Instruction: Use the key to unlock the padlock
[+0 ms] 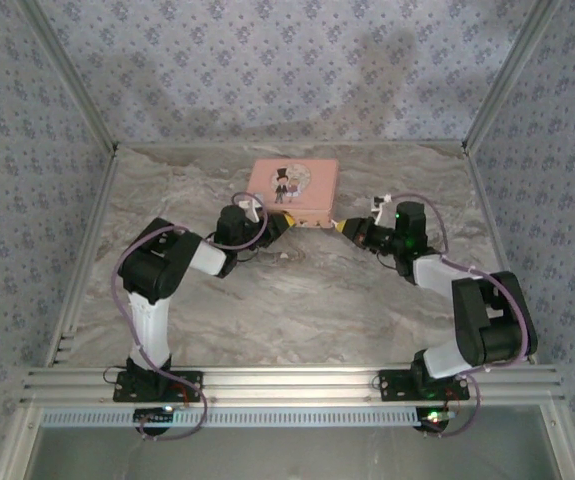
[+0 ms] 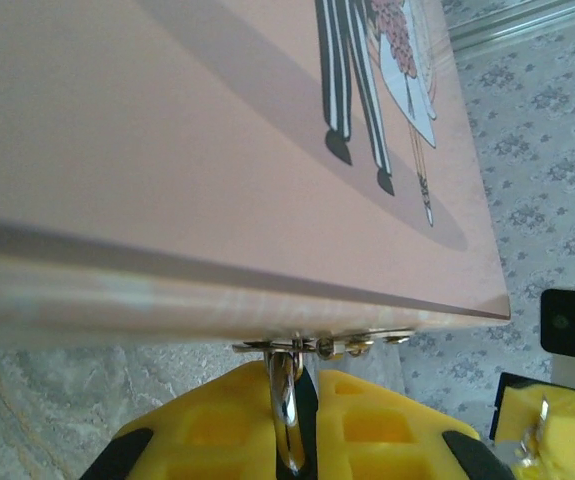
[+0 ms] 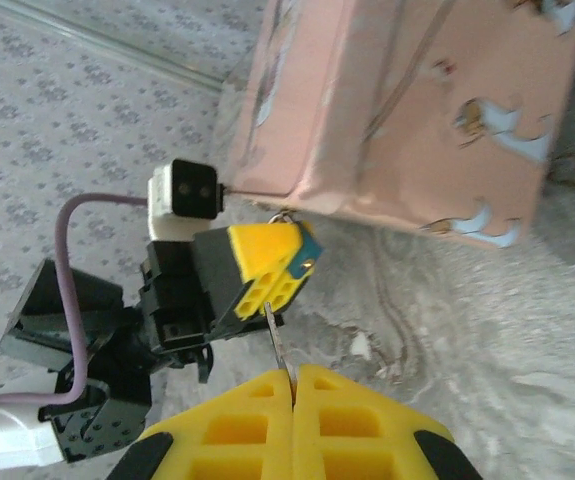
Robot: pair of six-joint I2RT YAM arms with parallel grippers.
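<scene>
left gripper (image 2: 289, 445): squeezing padlock (image 2: 287, 400) at front edge of pink tin (image 2: 217, 150); right gripper (image 3: 292, 385): pinching key (image 3: 276, 340), near left gripper; worktop (image 1: 297, 300): wide room in front

The left arm (image 1: 157, 268) and right arm (image 1: 482, 322) share black joint housings and white link shells; a mauve cable (image 3: 64, 250) loops along each; the left pincer (image 2: 292, 435) and right pincer (image 3: 292, 405) carry yellow moulded fingers with square recesses and black corner patches; a green light (image 1: 399, 213) glows on the right wrist.
</scene>
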